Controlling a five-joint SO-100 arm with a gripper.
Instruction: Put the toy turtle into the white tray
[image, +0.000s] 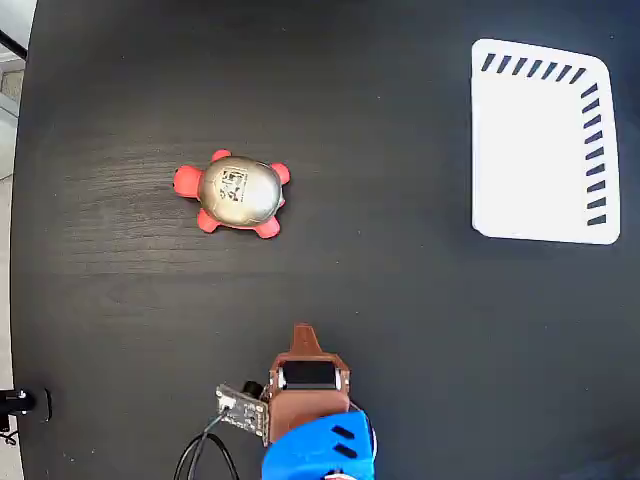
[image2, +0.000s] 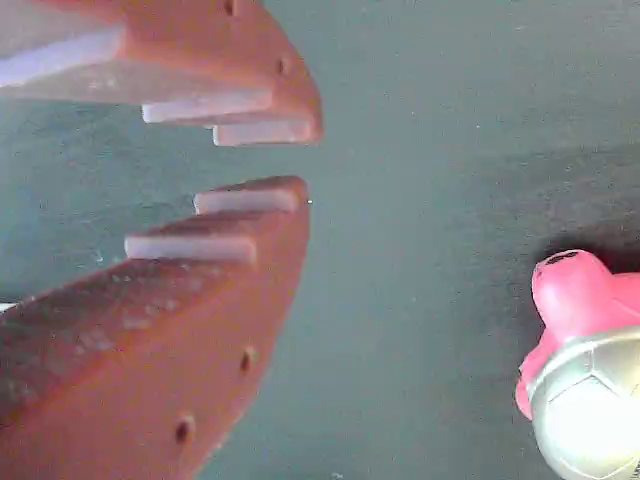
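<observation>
The gripper (image2: 305, 160) holds nothing; in the wrist view its brown ridged jaws stand slightly parted, tips nearly meeting, above the dark table (image: 400, 300). In the fixed view it sits at the bottom edge, with a small circuit board (image: 240, 408) and black cable beside it. The toy turtle (image: 235, 194) lies well up and left of it, nothing between them, long axis roughly horizontal, head pointing left. The white tray (image: 530, 150) lies far right, empty.
</observation>
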